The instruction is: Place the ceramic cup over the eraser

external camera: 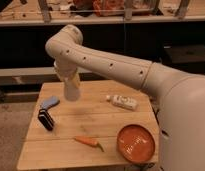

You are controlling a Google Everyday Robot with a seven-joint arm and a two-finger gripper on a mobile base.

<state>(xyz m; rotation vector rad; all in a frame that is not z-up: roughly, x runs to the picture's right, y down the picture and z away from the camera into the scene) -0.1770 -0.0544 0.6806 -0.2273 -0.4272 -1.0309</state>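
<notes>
- No text, brand, number or sign can be read anywhere.
- The bottle (122, 102) bears a label, but its print cannot be made out.

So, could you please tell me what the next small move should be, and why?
Probably carry the cup left in the view and toward the table's near edge, staying high, until it hangs over the eraser. The gripper holds the cup in the air, up and to the right of the eraser and close to the blue object, so lowering now would likely miss.
</notes>
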